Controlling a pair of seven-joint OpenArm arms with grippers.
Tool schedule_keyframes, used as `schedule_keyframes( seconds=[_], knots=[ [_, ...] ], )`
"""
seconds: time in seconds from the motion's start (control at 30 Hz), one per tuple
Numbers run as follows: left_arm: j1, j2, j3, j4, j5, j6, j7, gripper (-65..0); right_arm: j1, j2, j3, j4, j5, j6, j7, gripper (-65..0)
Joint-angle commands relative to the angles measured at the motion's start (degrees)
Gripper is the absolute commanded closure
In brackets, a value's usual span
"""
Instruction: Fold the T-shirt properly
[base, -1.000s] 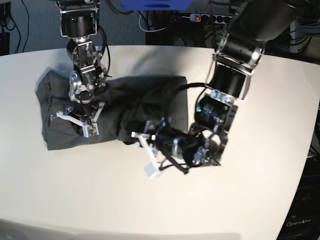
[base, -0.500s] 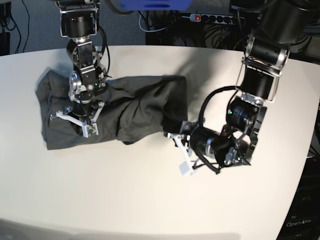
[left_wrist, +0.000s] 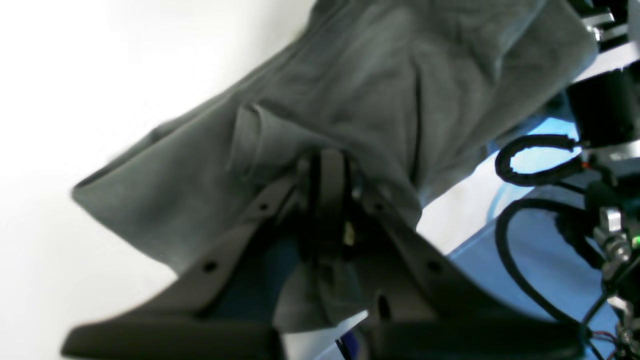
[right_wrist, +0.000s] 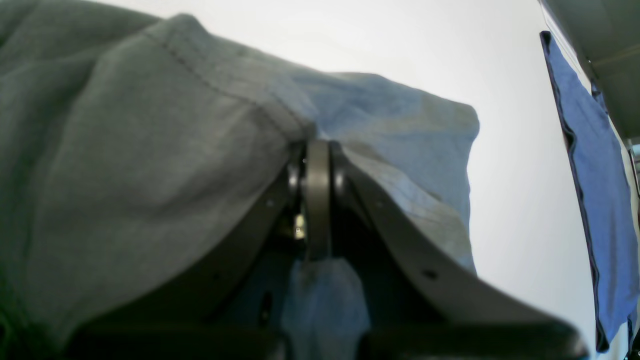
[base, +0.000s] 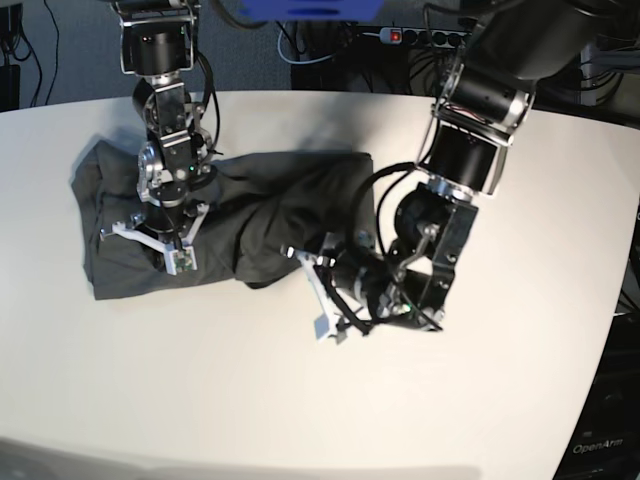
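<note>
While both pincers clamp cloth, the T-shirt (base: 260, 205) stretches between left pincer (base: 318, 290) and right pincer (base: 160, 240).

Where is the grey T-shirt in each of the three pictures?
Base view: the T-shirt lies across the left and middle of the white table.
Left wrist view: it fills the upper middle, pinched in the left gripper.
Right wrist view: it fills the left and centre, pinched in the right gripper.
Shared landmark: the white table.

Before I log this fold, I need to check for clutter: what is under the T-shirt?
Only the white table shows around the T-shirt. The cloth hides whatever lies beneath it. Both grippers are shut on the shirt: right, left.
</note>
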Motion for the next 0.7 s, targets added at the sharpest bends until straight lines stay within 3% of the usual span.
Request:
schedule_keyframes(
  seconds=[0.0,0.4,0.53,0.67],
  knots=[
    [-1.6,1.1,0.0,0.8,-0.4,-0.2,-0.7,-1.9,-3.6,-0.5,-0.5,-4.0,-2.1,7.0,-9.6,-0.1],
    [-0.1,9.3,0.0,-3.2,0.6,-0.5,-4.8,-1.9,-3.6,-0.5,-0.5,-4.0,-2.1,7.0,-9.6,-0.1],
    [-0.5,8.7,-0.2,0.1,-10.2,-0.3,-4.5,-1.9,-3.6,-0.4,-0.5,-4.0,-2.1,7.0,-9.6,-0.1],
    [-2.3,4.5,-0.5,1.9,-15.5,-0.2,-1.7,-1.9,-3.6,-0.4,-0.5,-4.0,-2.1,7.0,-9.7,-0.1]
  ],
)
